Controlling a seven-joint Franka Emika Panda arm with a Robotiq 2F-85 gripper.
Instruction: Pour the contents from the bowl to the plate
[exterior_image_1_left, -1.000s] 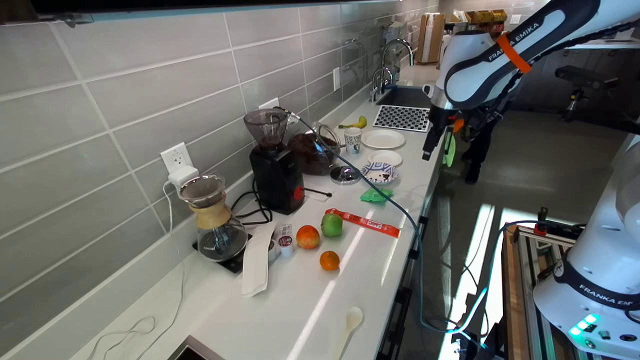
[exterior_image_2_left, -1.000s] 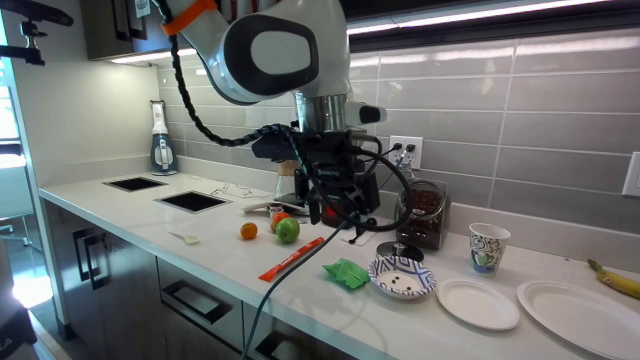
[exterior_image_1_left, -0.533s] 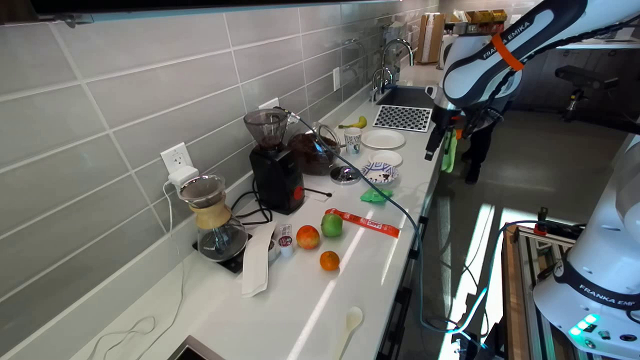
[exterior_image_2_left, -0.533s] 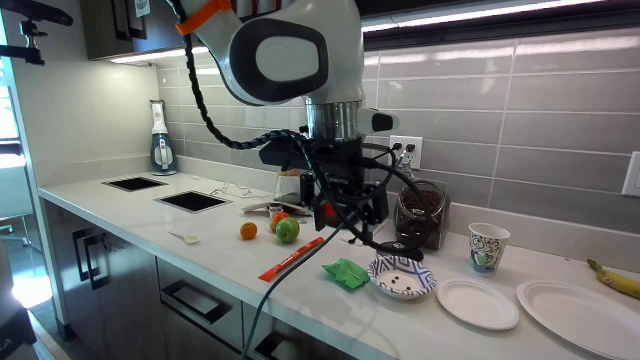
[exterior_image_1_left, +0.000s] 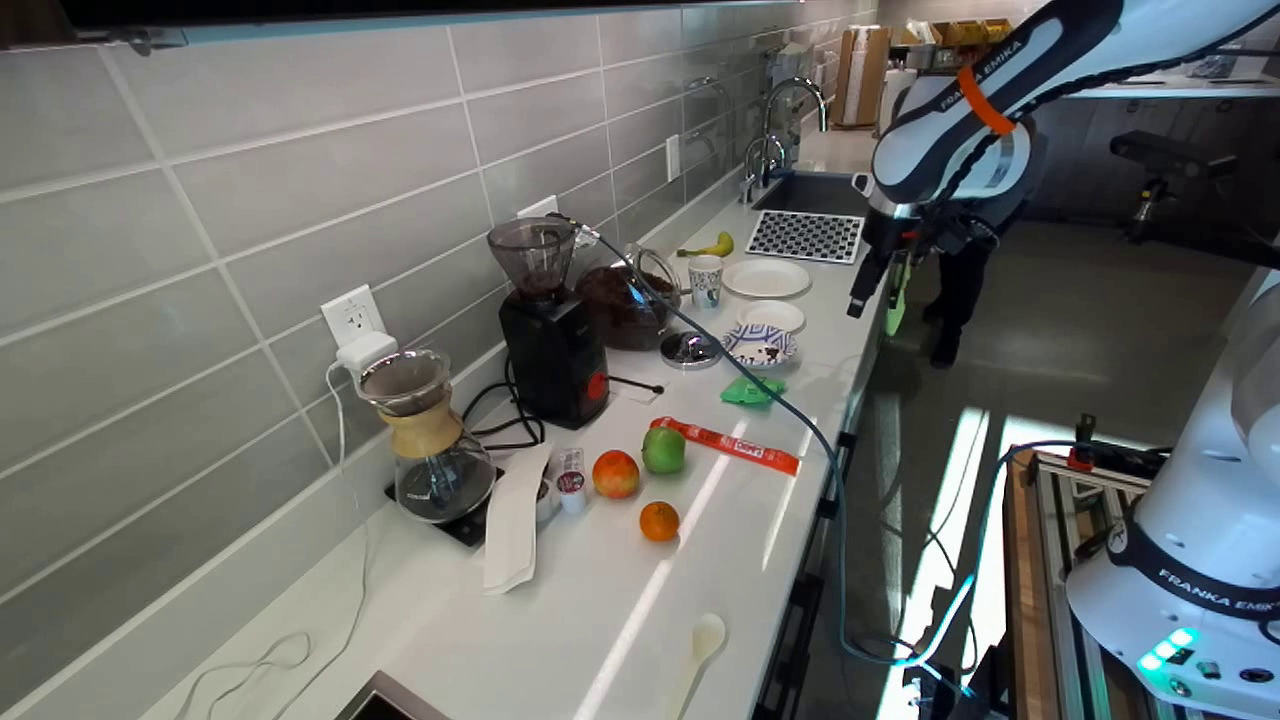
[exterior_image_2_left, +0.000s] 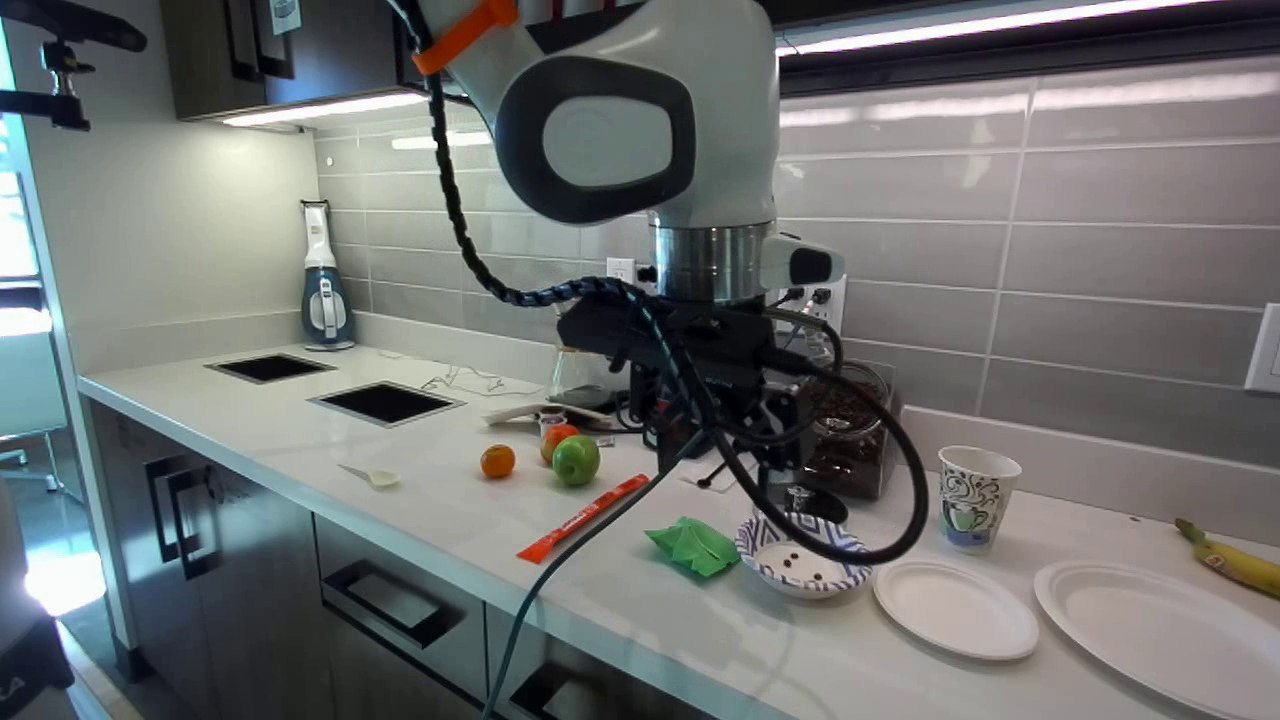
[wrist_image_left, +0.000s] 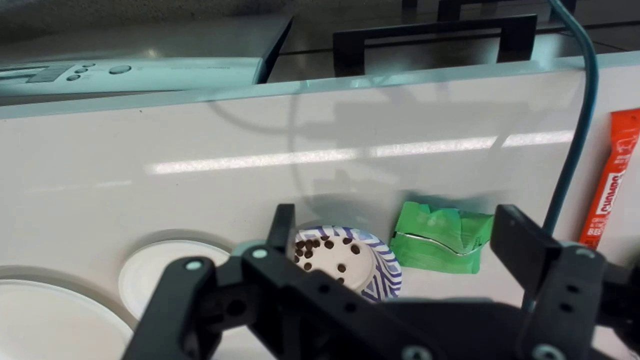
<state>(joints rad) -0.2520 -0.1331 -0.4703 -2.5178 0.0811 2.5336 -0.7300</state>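
Observation:
The bowl, white with a blue-purple pattern, stands upright on the counter in both exterior views and in the wrist view. Several dark brown beans lie in it. A small white plate lies beside the bowl, and a larger oval white plate lies beyond it. Both plates also show partly in the wrist view. My gripper is open and empty, above the counter. In the wrist view the left finger overlaps the bowl's left part and hides it; the right finger is past a green packet.
The green packet lies beside the bowl. A metal lid, glass jar and paper cup stand near it. A red stick pack, fruit and a banana lie on the counter. A blue cable crosses the area.
My arm and open gripper have moved right and slightly down in an exterior view, towards the bowl's side. The cable loop now overlaps the bowl there. The bowl, plates and packet have not moved.

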